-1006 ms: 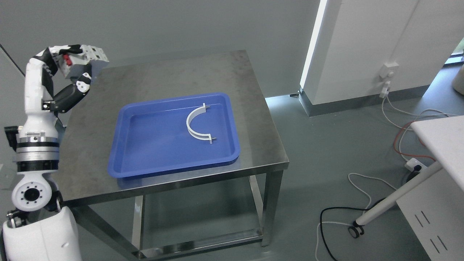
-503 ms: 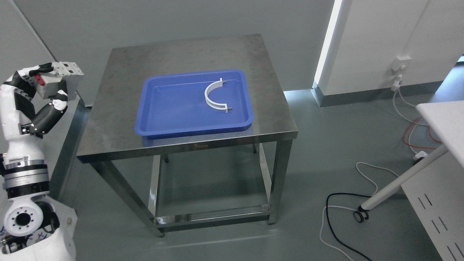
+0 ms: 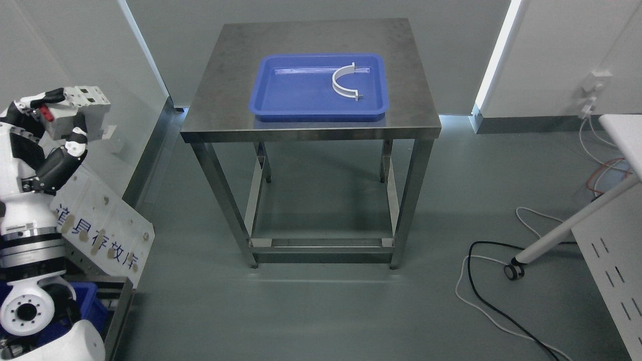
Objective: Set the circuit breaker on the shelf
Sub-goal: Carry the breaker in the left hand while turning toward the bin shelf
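Breaker (image 3: 75,113) was at the far left of the view, a grey block with a red part, and your left hand (image 3: 55,120) had its fingers curled tight around it, holding it up at about the height of the table top. Under this arm a white panel (image 3: 103,230) with blue characters leaned against a metal frame, and a blue bin (image 3: 93,308) showed in the corner below; this is probably the shelf unit, but its levels were mostly hidden, so you could not choose a place from this view alone. In the middle stood the steel table (image 3: 311,133), well apart from the hand, with the blue tray (image 3: 281,100) on it and one white curved clamp (image 3: 343,82) lying inside the tray. At the right were cables on the floor (image 3: 489,296) and the leg of a white desk (image 3: 567,230). The right hand was not visible.

For this step, I think you had to keep the grip firm and the block level while the base turned, then bring the shelf fully into view before lowering. Open the fingers only when the block sits flat on a shelf surface, not above it.
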